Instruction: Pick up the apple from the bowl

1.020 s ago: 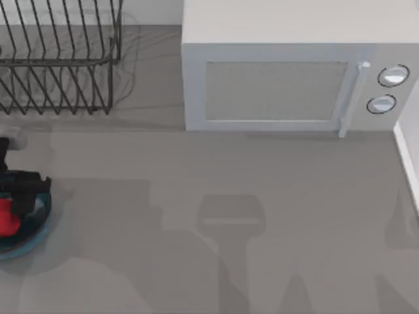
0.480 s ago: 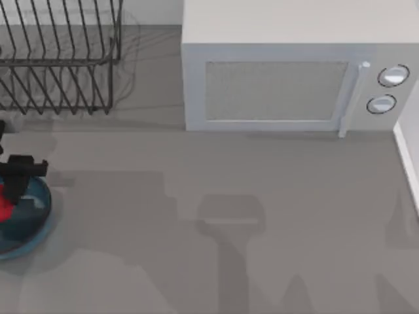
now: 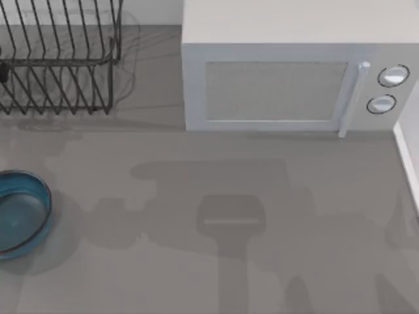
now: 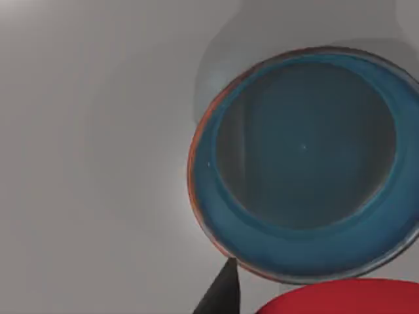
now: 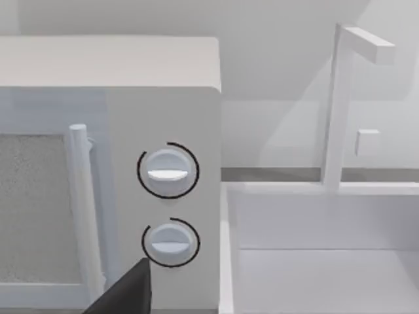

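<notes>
At the far left of the grey surface [image 3: 196, 261] the round teal-blue bowl with a darker rim [image 3: 44, 196] sits empty, and in the left wrist view the small smooth red apple [image 4: 340, 297] hangs above it, right against a dark finger [image 4: 219, 297] of the left jaws, so it appears grasped. The lift is judged nearly complete and is best finished with a steady vertical rise and constant clamping. Beside the white microwave [image 3: 288, 72], the right arm sits idle; its jaw state cannot be told.
</notes>
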`<action>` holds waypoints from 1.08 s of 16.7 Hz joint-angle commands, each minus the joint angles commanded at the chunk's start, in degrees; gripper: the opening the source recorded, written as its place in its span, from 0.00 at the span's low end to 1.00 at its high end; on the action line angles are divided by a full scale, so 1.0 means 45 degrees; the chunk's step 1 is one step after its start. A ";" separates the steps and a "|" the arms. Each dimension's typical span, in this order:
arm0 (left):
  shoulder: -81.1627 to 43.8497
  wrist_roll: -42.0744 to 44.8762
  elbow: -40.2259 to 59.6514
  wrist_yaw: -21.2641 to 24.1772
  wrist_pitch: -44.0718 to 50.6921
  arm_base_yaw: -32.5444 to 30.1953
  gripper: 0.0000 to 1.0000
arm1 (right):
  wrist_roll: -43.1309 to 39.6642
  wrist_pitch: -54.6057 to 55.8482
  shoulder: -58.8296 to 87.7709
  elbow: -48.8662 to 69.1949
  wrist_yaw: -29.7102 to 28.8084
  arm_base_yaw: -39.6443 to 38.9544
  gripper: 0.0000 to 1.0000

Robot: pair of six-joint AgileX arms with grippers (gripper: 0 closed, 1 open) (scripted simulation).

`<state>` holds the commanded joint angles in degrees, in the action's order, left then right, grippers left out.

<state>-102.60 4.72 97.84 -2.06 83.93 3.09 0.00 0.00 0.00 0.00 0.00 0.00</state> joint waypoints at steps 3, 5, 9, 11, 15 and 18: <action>0.0296 -0.0041 0.2219 0.0001 0.2290 -0.0036 0.00 | 0.0000 0.0000 0.0000 0.0000 0.0000 0.0000 1.00; 0.0469 -0.0061 0.3052 0.0003 0.3157 -0.0053 0.00 | 0.0000 0.0000 0.0000 0.0000 0.0000 0.0000 1.00; 0.0550 -0.0069 0.3364 0.0004 0.3484 -0.0061 0.00 | 0.0000 0.0000 0.0000 0.0000 0.0000 0.0000 1.00; 0.0518 -0.0045 0.3332 -0.0005 0.3454 0.0004 0.00 | 0.0000 0.0000 0.0000 0.0000 0.0000 0.0000 1.00; -0.0392 -0.0953 0.4010 0.0063 0.3303 -0.0902 0.00 | 0.0000 0.0000 0.0000 0.0000 0.0000 0.0000 1.00; -0.2186 -0.2915 0.5163 0.0188 0.2949 -0.2892 0.00 | 0.0000 0.0000 0.0000 0.0000 0.0000 0.0000 1.00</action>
<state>-112.43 -8.39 121.07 -1.22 97.20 -9.93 0.00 0.00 0.00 0.00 0.00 0.00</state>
